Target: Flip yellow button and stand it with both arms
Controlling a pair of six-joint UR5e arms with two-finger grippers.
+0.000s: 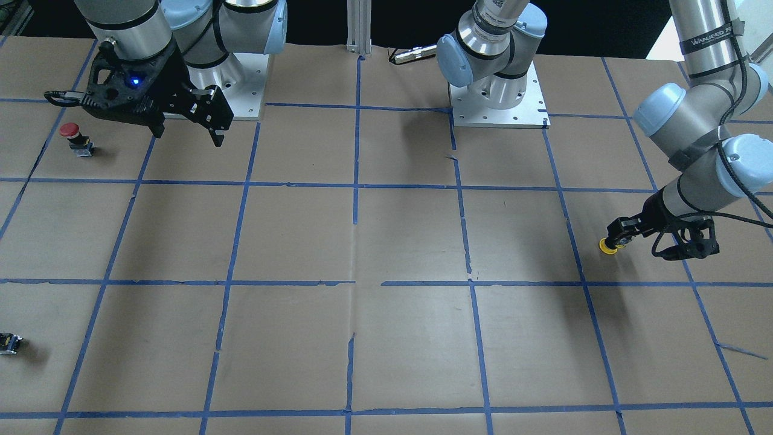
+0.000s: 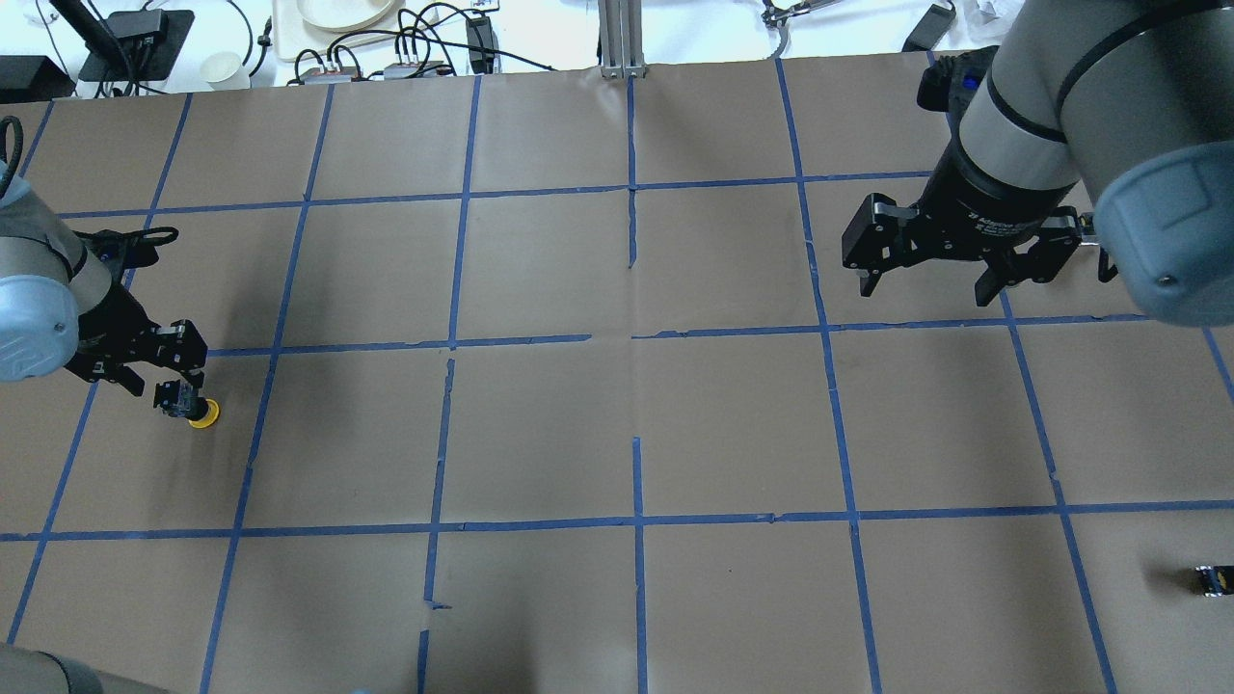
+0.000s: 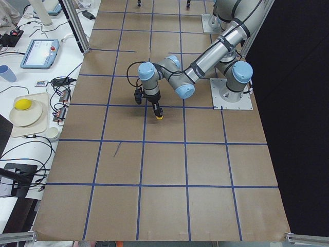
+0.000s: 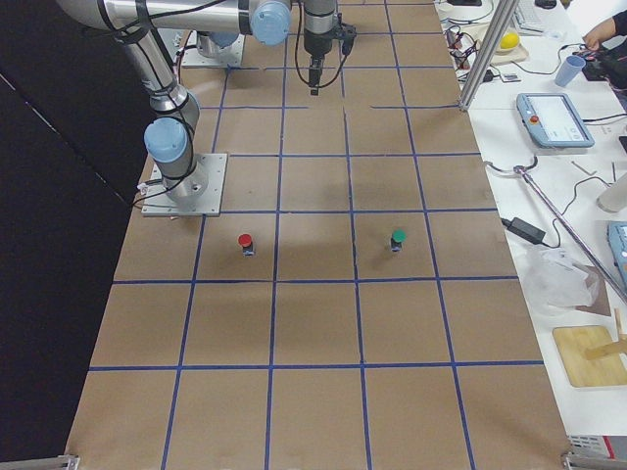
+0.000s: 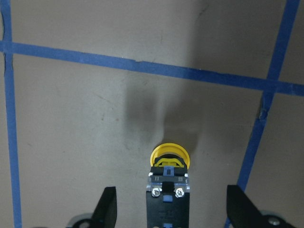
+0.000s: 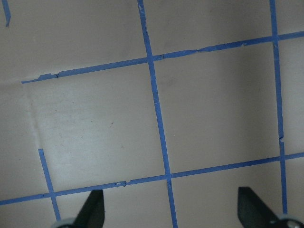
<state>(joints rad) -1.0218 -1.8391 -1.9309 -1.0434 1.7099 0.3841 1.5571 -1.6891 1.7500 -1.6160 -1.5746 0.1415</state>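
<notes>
Switch, push-button type: small yellow-capped push-button switch [image 5: 169, 159], with a round yellow mushroom cap on a black blocky body; the end face of the body shows two silver screws and blue inserts. Location: the robot's left side of the brown paper-covered table [image 1: 410, 241], inside one square of the blue tape grid and clear of the tape lines. Orientation: cap against the paper, body rising from it towards the claw. Left black two-finger gripper [image 5: 171, 199]: jaws spread wide, with the switch body centred between them; the wrist view shows a plain gap on either side and neither finger touches the body, so nothing is clamped. Left silver-grey jointed arm [image 3: 205, 64]: stretched out low from its base plate, with the wrist turned down and the claw slanted at the table just over the switch. Right black two-finger gripper [image 2: 927, 280]: jaws also wide apart, empty, touching nothing, with a blue light lit on the housing. Right silver-grey jointed arm [image 2: 1060, 116]: held high near its own base, with the claw pointing down and well above the paper. Other stock on the table: red-capped push button [image 1: 75, 138] standing near the right arm's base; green-capped push button [image 4: 397, 238] standing well apart from it.
</notes>
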